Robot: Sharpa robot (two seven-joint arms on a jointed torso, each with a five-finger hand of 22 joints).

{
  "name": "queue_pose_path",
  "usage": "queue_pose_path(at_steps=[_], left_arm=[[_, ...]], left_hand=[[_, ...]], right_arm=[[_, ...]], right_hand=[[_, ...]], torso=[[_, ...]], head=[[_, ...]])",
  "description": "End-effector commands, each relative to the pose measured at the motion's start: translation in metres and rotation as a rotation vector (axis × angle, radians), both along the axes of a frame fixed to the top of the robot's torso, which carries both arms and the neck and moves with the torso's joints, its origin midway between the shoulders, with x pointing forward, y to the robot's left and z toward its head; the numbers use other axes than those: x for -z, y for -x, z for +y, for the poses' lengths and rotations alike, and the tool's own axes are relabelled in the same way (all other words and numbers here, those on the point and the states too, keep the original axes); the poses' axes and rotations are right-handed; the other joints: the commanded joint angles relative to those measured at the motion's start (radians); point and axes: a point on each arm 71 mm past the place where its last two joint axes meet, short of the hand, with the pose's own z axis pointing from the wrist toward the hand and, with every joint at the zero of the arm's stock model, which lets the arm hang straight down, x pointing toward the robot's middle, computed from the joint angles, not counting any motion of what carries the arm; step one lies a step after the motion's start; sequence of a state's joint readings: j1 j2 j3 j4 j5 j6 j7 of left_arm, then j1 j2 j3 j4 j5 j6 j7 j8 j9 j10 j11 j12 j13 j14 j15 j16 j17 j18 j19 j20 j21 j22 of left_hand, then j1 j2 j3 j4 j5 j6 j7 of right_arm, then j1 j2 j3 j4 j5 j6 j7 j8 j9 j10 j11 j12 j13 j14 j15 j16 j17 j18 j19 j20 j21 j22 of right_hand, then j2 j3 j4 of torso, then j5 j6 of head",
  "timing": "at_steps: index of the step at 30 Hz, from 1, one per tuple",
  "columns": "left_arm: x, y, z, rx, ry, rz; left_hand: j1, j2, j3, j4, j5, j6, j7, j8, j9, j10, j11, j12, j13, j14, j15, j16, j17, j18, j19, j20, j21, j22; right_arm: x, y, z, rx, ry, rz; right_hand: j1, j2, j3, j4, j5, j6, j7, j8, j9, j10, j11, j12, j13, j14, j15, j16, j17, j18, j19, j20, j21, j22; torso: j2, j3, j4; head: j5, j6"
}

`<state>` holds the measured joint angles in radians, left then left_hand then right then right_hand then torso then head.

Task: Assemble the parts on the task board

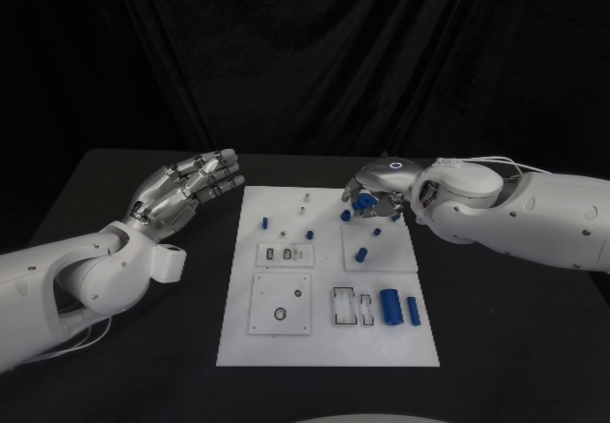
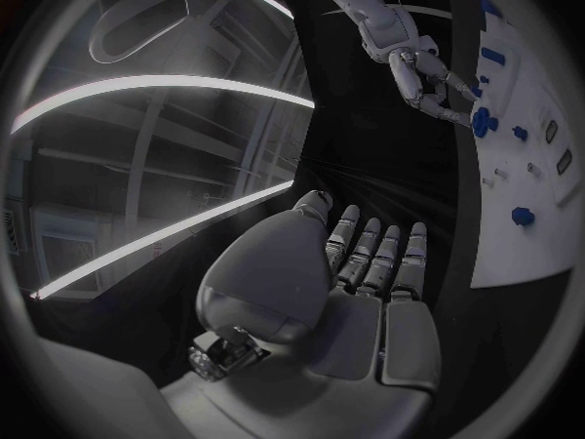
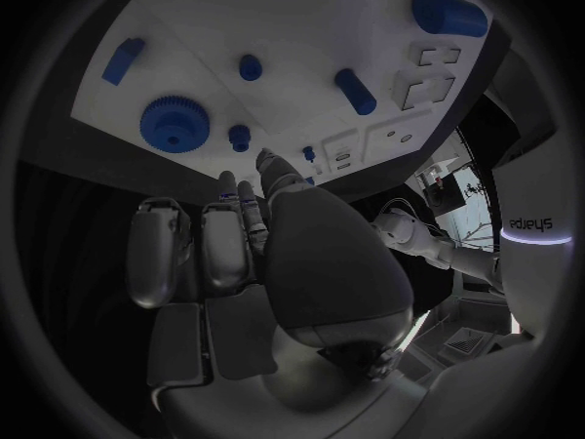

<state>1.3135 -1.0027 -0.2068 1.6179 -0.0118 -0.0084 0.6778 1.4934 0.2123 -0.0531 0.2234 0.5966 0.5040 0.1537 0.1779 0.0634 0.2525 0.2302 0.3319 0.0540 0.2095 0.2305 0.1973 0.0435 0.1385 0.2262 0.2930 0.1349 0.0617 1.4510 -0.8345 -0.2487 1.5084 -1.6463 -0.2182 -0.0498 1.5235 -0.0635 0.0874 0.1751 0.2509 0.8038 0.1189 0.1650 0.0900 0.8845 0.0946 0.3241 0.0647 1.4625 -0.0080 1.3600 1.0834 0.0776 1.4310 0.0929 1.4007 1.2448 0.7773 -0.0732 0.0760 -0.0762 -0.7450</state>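
- Right hand (image 1: 371, 196) is hovering over the far right corner of the task board (image 1: 328, 352), fingers curled down around the blue gear (image 1: 365, 202). Can't tell from the head view if it's actually pinching it or just closing in
- Right wrist view shows that gear (image 3: 175, 124) sitting flat on the board with the fingertips (image 3: 227, 180) just short of it, so my guess is nothing's gripped yet, but honestly can't tell
- Left hand (image 1: 189, 187) is parked off the board's left edge, raised, fingers apart, holding nothing. Looks like it's just keeping out of the way so the right arm has room
- 2 blue cylinders (image 1: 399, 309) lie side by side near the board's near right corner, next to the white slotted block (image 1: 353, 306), probably staged for later
- Small blue pegs (image 1: 361, 256) dot the middle of the board, some standing, so the job looks barely started
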Motion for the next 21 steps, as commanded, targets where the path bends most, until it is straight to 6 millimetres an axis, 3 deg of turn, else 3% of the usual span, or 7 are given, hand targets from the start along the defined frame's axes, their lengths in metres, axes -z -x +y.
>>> queue_pose_path(at_steps=[1,11,17,21], left_arm=[[-0.016,0.003,0.003,-0.011,0.139,-0.176],[-0.014,0.002,0.003,-0.004,0.139,-0.17],[-0.013,0.002,0.004,-0.002,0.137,-0.165],[-0.013,0.002,0.005,-0.003,0.135,-0.163]], left_hand=[[-0.004,-0.007,0.008,-0.003,0.007,0.007,0.002,0.003,0.001,-0.001,0.005,0.005,0.002,0.003,0.006,0.006,0.001,-0.015,0.003,0.001,0.0,-0.002],[-0.003,-0.007,0.012,-0.004,0.007,0.007,0.003,0.004,0.001,-0.001,0.006,0.006,0.002,0.003,0.007,0.007,0.001,-0.016,0.003,0.0,0.0,-0.002],[-0.004,-0.006,0.017,-0.006,0.007,0.005,0.004,0.003,0.0,-0.001,0.008,0.007,0.002,0.002,0.008,0.007,0.001,-0.018,0.003,0.0,0.0,-0.002],[-0.004,-0.006,0.018,-0.006,0.007,0.007,0.004,0.004,0.0,-0.001,0.008,0.007,0.002,0.003,0.008,0.008,0.002,-0.018,0.003,0.0,0.0,-0.002]], right_arm=[[-0.001,-0.001,-0.004,0.019,0.001,-0.07],[0.007,-0.001,-0.003,0.023,-0.001,-0.076],[0.013,-0.003,-0.001,0.029,-0.008,-0.082],[0.017,-0.004,0.0,0.031,-0.009,-0.078]], right_hand=[[0.0,-0.013,0.003,0.005,-0.004,-0.005,0.003,-0.004,-0.002,0.007,0.001,-0.004,0.002,0.026,-0.005,0.006,-0.001,-0.006,-0.009,0.0,0.004,0.0],[0.004,-0.013,0.011,0.001,0.017,-0.001,0.004,-0.008,-0.001,-0.003,0.004,-0.019,0.001,0.022,-0.005,-0.001,-0.012,-0.004,-0.017,0.001,-0.001,-0.007],[0.014,-0.013,0.025,-0.008,0.034,0.01,-0.004,-0.009,0.001,-0.008,0.008,-0.032,0.001,0.015,0.001,-0.012,-0.033,0.0,-0.03,0.005,-0.012,-0.025],[0.014,-0.011,0.029,-0.008,0.036,0.015,-0.003,-0.008,0.002,-0.008,0.009,-0.035,0.001,0.013,0.004,-0.014,-0.036,0.0,-0.032,0.007,-0.014,-0.026]], torso=[[0.002,0.001,0.0003],[0.0,0.002,-0.0003],[-0.001,0.0001,-0.0034],[-0.001,0.0003,-0.0022]], head=[[-0.001,-0.004],[0.007,-0.017],[0.01,-0.02],[0.01,-0.022]])
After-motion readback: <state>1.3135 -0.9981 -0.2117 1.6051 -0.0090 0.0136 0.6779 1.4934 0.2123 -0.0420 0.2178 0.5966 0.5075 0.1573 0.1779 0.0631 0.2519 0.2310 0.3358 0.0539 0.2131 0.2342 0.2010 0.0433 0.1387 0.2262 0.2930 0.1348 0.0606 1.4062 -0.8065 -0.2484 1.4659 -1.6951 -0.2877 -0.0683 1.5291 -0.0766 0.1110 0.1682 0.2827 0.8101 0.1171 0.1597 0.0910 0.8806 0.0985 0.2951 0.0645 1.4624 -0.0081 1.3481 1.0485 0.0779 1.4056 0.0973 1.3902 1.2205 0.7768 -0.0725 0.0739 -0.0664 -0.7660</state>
